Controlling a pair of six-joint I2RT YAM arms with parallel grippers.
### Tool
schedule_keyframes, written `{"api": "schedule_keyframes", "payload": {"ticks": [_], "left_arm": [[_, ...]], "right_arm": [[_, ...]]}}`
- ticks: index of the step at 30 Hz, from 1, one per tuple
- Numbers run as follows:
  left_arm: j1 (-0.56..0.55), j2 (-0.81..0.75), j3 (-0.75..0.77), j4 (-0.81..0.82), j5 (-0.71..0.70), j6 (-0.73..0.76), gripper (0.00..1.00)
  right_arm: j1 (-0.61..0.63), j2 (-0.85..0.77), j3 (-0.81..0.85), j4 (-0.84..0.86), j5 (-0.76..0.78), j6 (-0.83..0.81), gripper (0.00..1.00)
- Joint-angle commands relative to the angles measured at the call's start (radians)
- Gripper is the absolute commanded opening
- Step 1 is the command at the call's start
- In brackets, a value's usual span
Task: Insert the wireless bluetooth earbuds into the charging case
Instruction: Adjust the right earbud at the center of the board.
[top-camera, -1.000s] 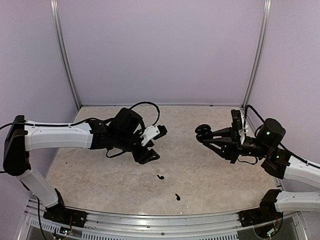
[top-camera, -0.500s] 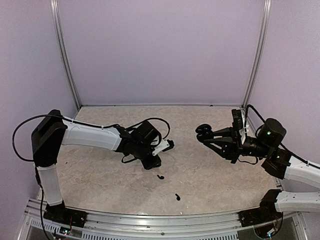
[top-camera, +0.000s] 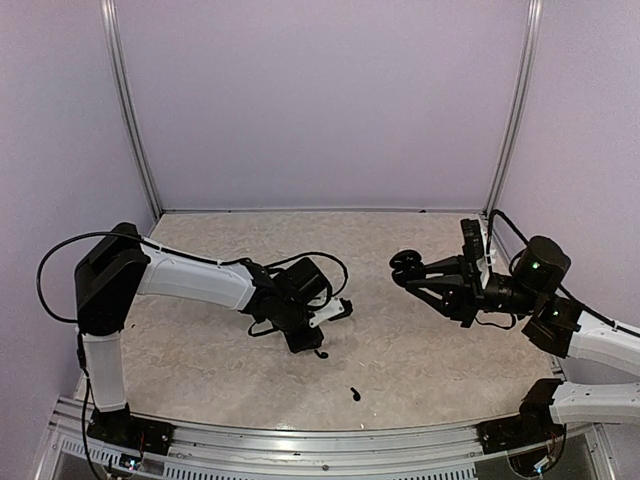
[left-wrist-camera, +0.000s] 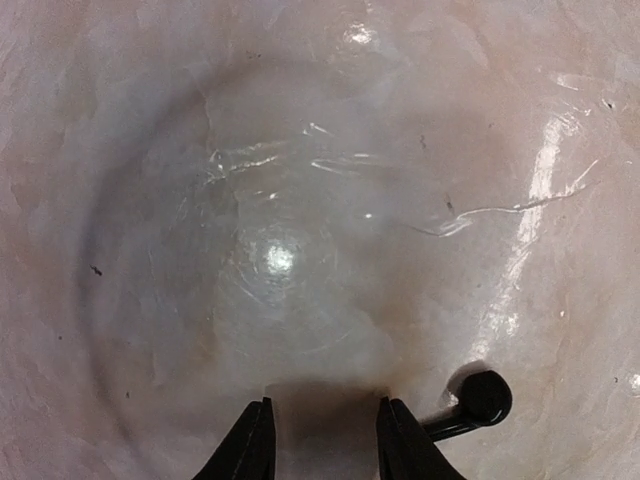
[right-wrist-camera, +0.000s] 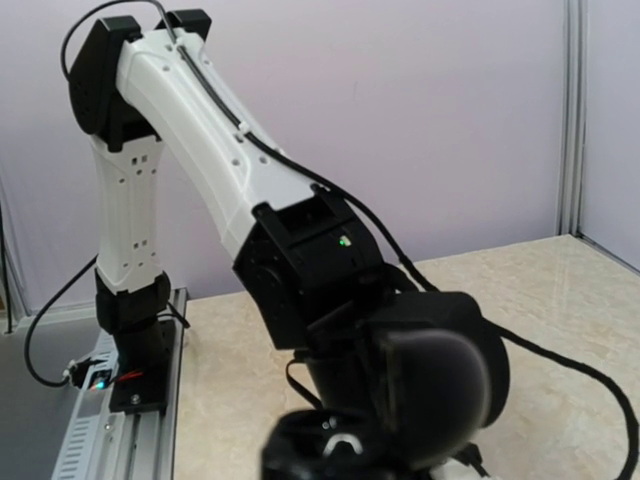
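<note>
One black earbud (top-camera: 320, 353) lies on the table just right of my left gripper (top-camera: 304, 342), which points down, low over the surface. In the left wrist view the gripper (left-wrist-camera: 325, 440) is open and empty, and the earbud (left-wrist-camera: 478, 401) lies just outside the right fingertip (left-wrist-camera: 405, 440), stem toward it. A second earbud (top-camera: 354, 393) lies nearer the front edge. My right gripper (top-camera: 418, 270) is shut on the black charging case (top-camera: 405, 263) and holds it above the table, lid open. The case (right-wrist-camera: 400, 410) fills the bottom of the right wrist view, blurred.
The table top (top-camera: 200, 350) is pale marbled stone inside lilac walls. An aluminium rail (top-camera: 300, 445) runs along the front edge. The left arm (right-wrist-camera: 200, 130) stands behind the case in the right wrist view.
My left arm has swung forward and to the right and lowered, bringing its open gripper down beside the nearer-centre earbud. The right arm and the case have stayed still.
</note>
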Motion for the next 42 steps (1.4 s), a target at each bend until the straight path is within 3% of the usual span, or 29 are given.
{"api": "schedule_keyframes", "payload": {"ticks": [1, 21, 27, 34, 42], "left_arm": [[-0.024, 0.006, 0.003, -0.054, 0.025, 0.004, 0.36], [-0.122, 0.032, 0.06, -0.197, 0.132, -0.082, 0.35], [-0.101, 0.024, 0.081, -0.128, 0.088, -0.163, 0.35], [-0.03, -0.095, 0.038, -0.015, 0.126, -0.251, 0.37], [0.025, -0.168, -0.076, 0.084, 0.172, -0.185, 0.44]], "right_arm": [[-0.009, 0.0, 0.038, -0.023, -0.005, -0.008, 0.0], [-0.01, -0.01, 0.055, -0.05, 0.001, 0.001, 0.0], [-0.01, -0.016, 0.058, -0.06, 0.007, 0.004, 0.0], [-0.01, -0.022, 0.053, -0.064, 0.01, 0.002, 0.0], [-0.009, -0.017, 0.056, -0.063, 0.007, 0.002, 0.0]]}}
